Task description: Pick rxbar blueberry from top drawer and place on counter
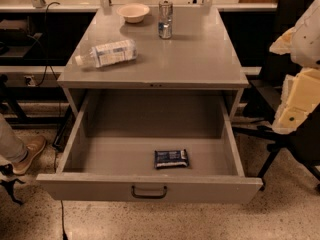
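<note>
The rxbar blueberry (171, 158), a flat dark navy bar with pale lettering, lies on the floor of the top drawer (100, 184), near its front and a little right of centre. The drawer is pulled fully open, and its dark handle (149, 192) is centred on the front panel. The grey counter (200, 59) sits above it. My gripper (292, 109) shows as pale cream parts at the right edge of the camera view, beside the cabinet, higher than the drawer and well to the right of the bar. It touches nothing.
On the counter, a clear plastic bottle (107, 52) lies on its side at the left, with a pale bowl (133, 12) and a slim can (165, 19) at the back. A black chair (280, 134) stands at the right. A person's shoe (27, 154) is at the left.
</note>
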`<control>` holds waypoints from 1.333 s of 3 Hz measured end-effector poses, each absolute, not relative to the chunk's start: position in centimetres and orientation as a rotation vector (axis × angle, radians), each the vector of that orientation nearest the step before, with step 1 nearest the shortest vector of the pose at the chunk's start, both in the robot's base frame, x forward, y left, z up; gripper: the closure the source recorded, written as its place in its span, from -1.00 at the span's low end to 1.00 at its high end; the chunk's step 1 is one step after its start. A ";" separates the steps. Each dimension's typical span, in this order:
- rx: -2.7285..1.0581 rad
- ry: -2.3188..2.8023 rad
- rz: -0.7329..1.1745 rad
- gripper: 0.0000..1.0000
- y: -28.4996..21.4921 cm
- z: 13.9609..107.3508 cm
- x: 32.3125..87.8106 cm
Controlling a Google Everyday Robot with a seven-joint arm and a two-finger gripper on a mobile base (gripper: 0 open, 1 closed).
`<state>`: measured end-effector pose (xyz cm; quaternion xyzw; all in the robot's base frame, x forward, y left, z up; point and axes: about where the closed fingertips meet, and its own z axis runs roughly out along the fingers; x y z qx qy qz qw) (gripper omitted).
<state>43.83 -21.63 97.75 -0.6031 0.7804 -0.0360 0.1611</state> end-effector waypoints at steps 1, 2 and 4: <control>-1.722 2.228 -0.103 -1.00 -21.6 97.8 43.8; -1.763 2.178 -0.025 -1.00 -20.2 96.2 45.1; -1.937 2.029 0.274 -1.00 -11.8 85.1 48.6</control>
